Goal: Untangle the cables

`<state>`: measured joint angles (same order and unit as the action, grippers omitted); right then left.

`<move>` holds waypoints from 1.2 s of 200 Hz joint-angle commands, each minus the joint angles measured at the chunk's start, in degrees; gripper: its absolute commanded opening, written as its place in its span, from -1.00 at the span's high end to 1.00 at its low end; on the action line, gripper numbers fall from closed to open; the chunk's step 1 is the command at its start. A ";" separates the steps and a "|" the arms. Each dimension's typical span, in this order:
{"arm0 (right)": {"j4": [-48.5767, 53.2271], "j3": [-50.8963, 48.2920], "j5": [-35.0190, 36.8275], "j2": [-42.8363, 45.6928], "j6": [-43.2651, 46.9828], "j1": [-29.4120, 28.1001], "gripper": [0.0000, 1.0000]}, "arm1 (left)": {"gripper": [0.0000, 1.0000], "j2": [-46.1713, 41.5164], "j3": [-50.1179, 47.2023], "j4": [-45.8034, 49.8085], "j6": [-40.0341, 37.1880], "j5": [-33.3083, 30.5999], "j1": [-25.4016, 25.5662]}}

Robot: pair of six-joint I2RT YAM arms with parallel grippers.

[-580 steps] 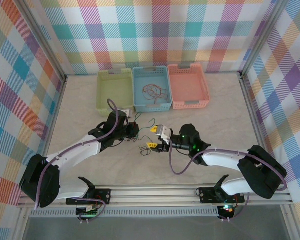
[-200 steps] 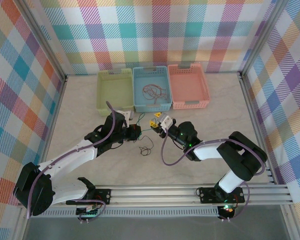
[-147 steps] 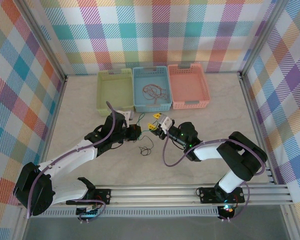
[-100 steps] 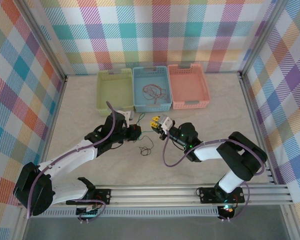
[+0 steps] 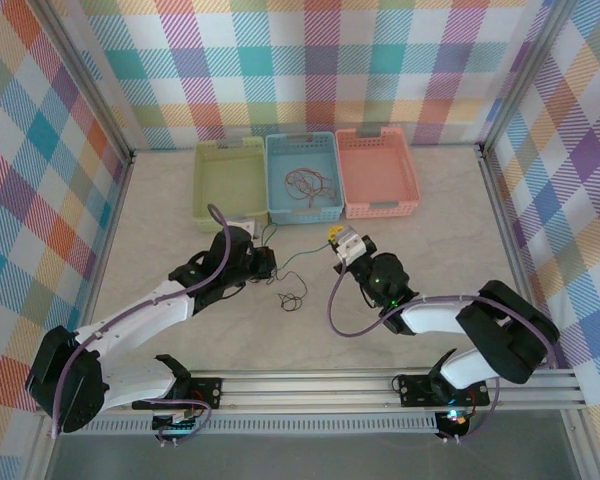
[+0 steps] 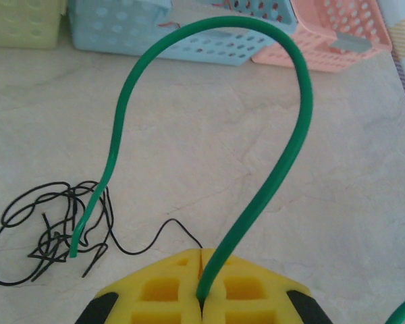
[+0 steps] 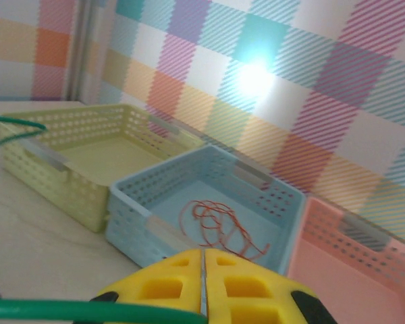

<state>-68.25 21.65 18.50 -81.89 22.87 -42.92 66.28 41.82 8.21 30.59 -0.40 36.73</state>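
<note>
Cables [image 5: 308,182] lie in the middle basket [image 5: 271,180]; another tangle [image 5: 291,299] lies before it.

Robot lab test cell — plaid walls [image 5: 320,60], aluminium frame [image 5: 310,383], marble-look table [image 5: 450,235].

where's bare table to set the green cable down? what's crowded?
Free: table right of the pink basket up to the wall; table left of the green basket. Crowded: centre, green cable strung between left gripper and right gripper, black cable beside it.
</note>
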 commanded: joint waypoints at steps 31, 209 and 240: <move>0.57 -3.09 10.42 5.89 -1.69 0.39 1.00 | 1.00 -4.39 -2.66 1.93 1.20 -5.78 0.21; 12.84 -1.41 -12.26 12.89 -9.14 1.58 0.99 | -0.39 -12.91 -1.26 10.08 -6.04 -1.54 -0.07; 18.46 -0.45 -16.74 17.46 -19.95 5.83 0.99 | -0.37 -13.30 -2.70 5.88 -6.99 2.21 -0.01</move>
<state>-55.22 19.14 6.02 -68.03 13.50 -39.64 53.78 39.27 16.93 26.28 -2.02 36.99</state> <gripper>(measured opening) 0.077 0.686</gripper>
